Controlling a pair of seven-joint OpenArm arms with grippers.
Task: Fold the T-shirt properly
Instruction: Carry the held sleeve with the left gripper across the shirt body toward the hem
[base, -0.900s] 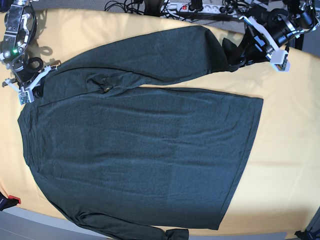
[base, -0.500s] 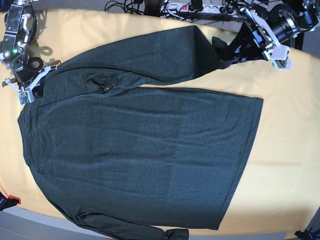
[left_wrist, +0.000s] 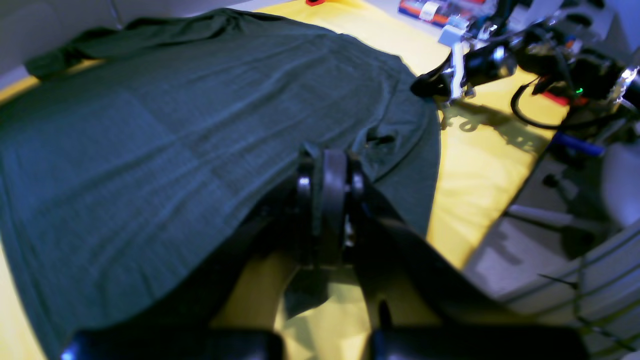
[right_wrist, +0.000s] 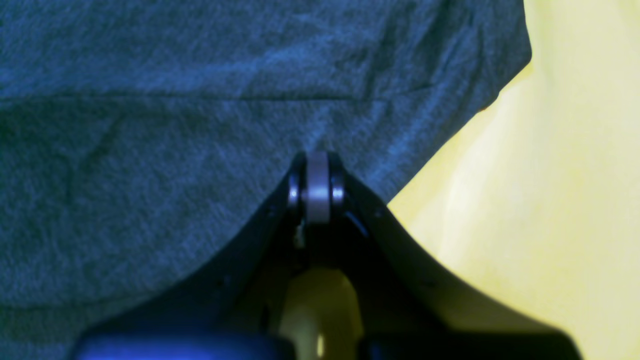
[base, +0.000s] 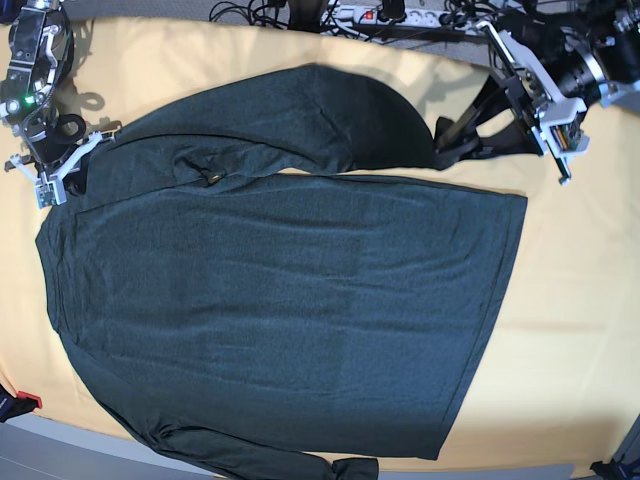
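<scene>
I am seeing my left end effector (base: 447, 143) clenching the cuff end of one long sleeve of the large dark teal-grey heathered knit T-shirt (base: 280, 310), and in the left wrist view its black fingers (left_wrist: 325, 200) are pressing tight together with dark cloth pinched between them. In the base view that arm is reaching in from the upper right of the picture, and the sleeve is arching from the grip toward the shoulder, held up off the bench in a single length. My right end effector (base: 48, 185) is sitting at the shoulder corner of the shirt on the picture's left; in the right wrist view its black fingers (right_wrist: 316, 187) are meeting on a fold of the blue-grey knit at the garment's edge, so I am reading it as gripping the shirt there. The shirt body is lying flat and spread wide across the yellow cloth-covered bench (base: 570, 300), with its hem toward the picture's right and its other sleeve trailing along the bottom edge, ending in a bunched cuff. Beyond the far edge of the bench, a white power strip (base: 385, 14) and a tangle of black cables (base: 250, 12) are lying.
</scene>
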